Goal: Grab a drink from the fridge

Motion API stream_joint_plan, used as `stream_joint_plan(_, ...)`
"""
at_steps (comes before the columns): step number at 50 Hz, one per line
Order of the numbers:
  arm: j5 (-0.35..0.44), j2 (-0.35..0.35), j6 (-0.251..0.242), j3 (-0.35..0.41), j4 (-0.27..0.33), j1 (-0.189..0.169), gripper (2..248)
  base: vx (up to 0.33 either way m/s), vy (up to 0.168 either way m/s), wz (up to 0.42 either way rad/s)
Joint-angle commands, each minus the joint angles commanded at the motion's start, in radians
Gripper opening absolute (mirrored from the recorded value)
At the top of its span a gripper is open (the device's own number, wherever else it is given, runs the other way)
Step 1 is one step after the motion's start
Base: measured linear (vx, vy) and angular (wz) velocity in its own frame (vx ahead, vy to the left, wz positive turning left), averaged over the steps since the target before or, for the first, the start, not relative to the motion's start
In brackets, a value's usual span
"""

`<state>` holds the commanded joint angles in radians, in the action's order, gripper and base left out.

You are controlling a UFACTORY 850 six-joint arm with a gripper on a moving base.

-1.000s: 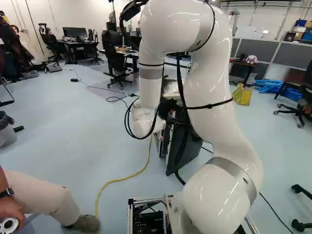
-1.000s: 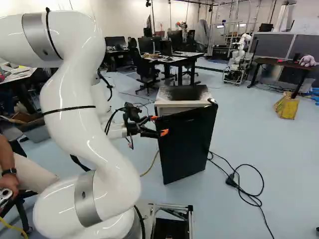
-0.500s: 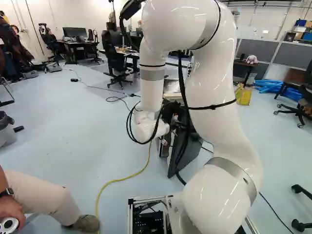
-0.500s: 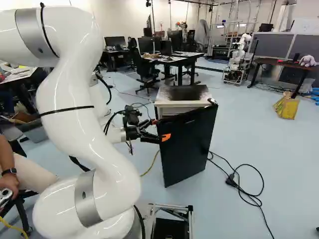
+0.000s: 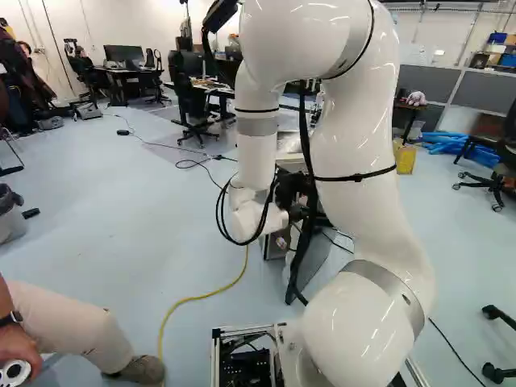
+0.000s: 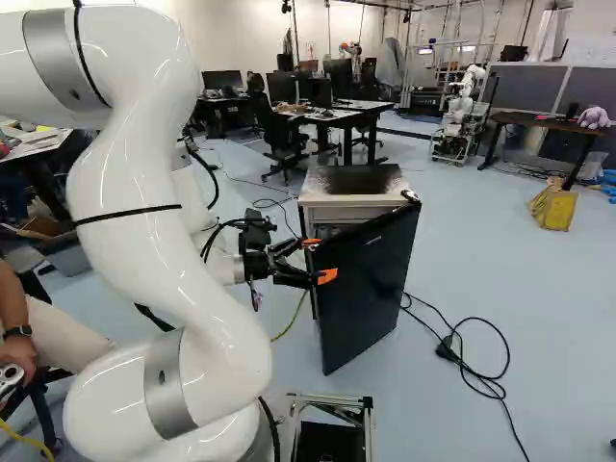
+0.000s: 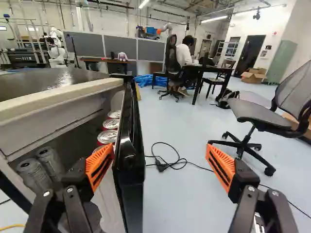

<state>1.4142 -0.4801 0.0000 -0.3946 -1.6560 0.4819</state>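
The hand (image 6: 319,259) has its fingers spread wide apart. The edge of the open fridge door (image 7: 129,162) runs between them, far nearer the finger on its inner side; I cannot tell whether that finger touches it. Ahead of this finger, red cans (image 7: 108,137) stand in a row along the door's inner face. Silver cans (image 7: 32,171) are inside the fridge (image 7: 53,97), beside the same finger. Ahead of the hand, past the door, a black cable (image 7: 161,165) loops on the floor.

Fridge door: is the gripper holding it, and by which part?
Nothing is held: the gripper stands open, with the fridge door between its fingers, one close by the inner side, the other clear of the outer side.
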Motion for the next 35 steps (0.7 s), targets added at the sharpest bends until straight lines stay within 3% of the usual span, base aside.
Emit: stream_joint_plan(35,0.001,0.010,0.000,0.042,-0.068,-0.112,247,0.000,0.000,0.000)
